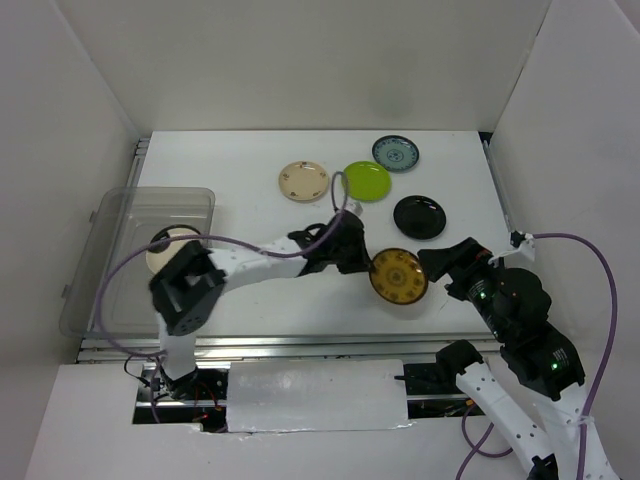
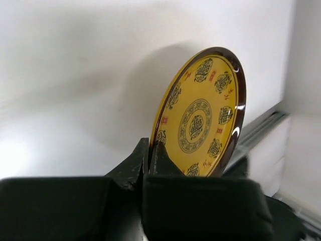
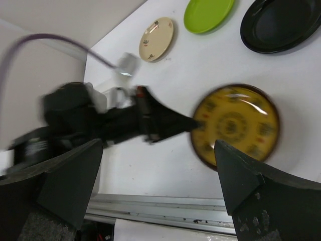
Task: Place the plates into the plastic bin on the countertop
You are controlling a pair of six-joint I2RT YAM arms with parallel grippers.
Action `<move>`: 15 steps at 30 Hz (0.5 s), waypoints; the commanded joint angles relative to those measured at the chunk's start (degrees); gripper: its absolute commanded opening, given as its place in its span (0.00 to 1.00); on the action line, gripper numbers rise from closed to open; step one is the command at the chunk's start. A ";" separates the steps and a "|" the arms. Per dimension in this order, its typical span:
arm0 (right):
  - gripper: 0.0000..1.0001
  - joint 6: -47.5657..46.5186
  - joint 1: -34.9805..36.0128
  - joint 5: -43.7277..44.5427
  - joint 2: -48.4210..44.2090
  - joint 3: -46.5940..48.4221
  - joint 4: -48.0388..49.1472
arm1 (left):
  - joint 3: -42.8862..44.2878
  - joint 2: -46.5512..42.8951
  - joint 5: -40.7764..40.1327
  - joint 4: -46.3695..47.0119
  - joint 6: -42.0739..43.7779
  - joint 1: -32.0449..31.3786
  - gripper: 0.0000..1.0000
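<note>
Near the front middle of the table (image 1: 250,160), the left arm (image 1: 262,262) reaches rightward, and the left arm's jaws are pinching the rim of a yellow plate (image 2: 200,115) with a dark brown edge and dark patterned medallions. This plate is held up above the table. Just beside it on the right, the right arm's jaws are spread wide, holding nothing, with the yellow plate in front of them in the right wrist view. Farther back lie four more plates: a cream plate (image 1: 303,181) just beside a lime green plate (image 1: 367,181), a teal plate (image 1: 396,153) behind them, and a black plate (image 1: 419,216) nearest the yellow one. The plastic bin (image 1: 110,290) stands at the left edge, well apart from these, with one cream plate inside (image 1: 165,252).
</note>
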 commanded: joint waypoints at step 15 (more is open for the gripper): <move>1.00 -0.46 -1.07 -13.92 10.68 -12.14 18.85 | -20.99 -61.92 -18.66 -38.89 7.70 65.51 0.00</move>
